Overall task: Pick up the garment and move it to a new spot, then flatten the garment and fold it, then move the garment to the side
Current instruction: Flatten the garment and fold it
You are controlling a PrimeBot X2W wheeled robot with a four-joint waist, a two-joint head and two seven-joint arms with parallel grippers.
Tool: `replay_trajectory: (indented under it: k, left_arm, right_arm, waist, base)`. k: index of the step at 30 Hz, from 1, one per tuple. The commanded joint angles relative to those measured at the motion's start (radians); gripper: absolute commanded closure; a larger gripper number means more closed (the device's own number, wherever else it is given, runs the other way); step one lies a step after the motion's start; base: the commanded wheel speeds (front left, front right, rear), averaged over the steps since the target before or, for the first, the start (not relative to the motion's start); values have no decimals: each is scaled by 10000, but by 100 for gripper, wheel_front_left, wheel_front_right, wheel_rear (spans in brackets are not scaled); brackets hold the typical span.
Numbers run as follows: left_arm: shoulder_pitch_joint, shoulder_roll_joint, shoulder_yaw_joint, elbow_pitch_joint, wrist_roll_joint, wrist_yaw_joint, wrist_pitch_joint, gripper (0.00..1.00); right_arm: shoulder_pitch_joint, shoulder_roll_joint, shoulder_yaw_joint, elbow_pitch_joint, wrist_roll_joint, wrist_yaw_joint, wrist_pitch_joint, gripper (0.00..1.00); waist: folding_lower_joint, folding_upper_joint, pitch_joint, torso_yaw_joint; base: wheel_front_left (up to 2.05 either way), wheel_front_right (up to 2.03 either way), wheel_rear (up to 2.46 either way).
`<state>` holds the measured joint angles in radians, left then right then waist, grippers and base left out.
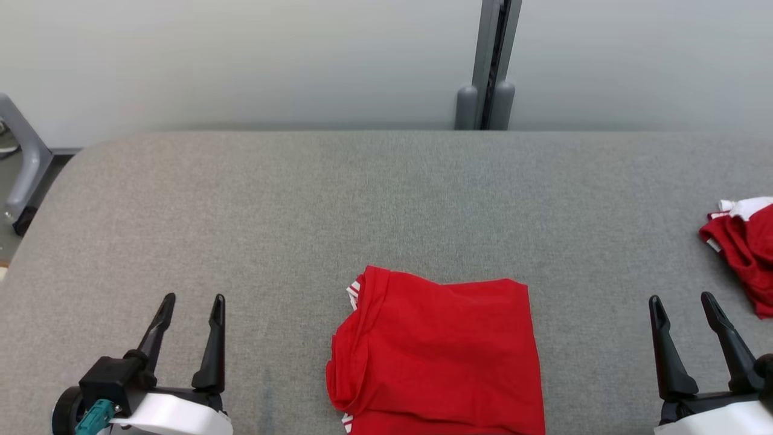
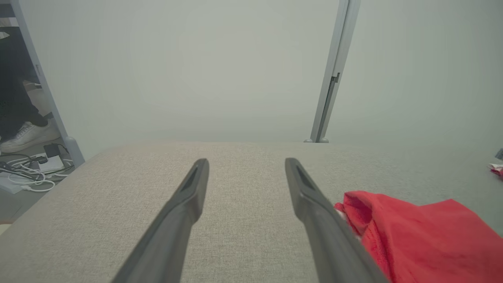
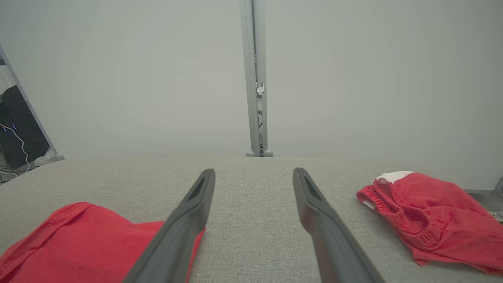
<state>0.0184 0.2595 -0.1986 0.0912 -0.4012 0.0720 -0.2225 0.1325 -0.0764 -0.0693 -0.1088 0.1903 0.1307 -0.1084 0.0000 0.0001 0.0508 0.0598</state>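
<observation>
A red garment with white striped trim lies folded in a rough square at the near middle of the grey table. It shows at the lower right of the left wrist view as the red garment and at the lower left of the right wrist view. My left gripper stands open at the lower left, well left of the garment, nothing between its fingers. Open too, my right gripper rests at the lower right, clear of the cloth, fingers over bare table.
A second red garment with white trim lies bunched at the table's right edge, also in the right wrist view. A grey post stands behind the table against a pale wall. Cables and a person's white shoe show left of the table.
</observation>
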Motion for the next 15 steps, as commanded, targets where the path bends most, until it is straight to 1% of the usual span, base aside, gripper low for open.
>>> replay_trajectory:
  k: [1,5,15]
  left_arm:
    - [102,-8,-24,-45,-31,49,24,0]
    - [269,42,-149,-132,4,89,187,0]
    - [631,164,-198,-387,-80,207,428,0]
  right_arm:
    - [88,-82,-77,56,69,2,74,0]
    - [293,-128,-100,30,124,2,266,0]
    - [668,-215,-224,-53,79,2,625,0]
  waist:
    - [0,-1,-268,40]
    - [0,-1,-623,82]
    - [0,-1,-1048,27]
  base:
    - [0,0,0]
    - [0,0,0]
    - [0,0,0]
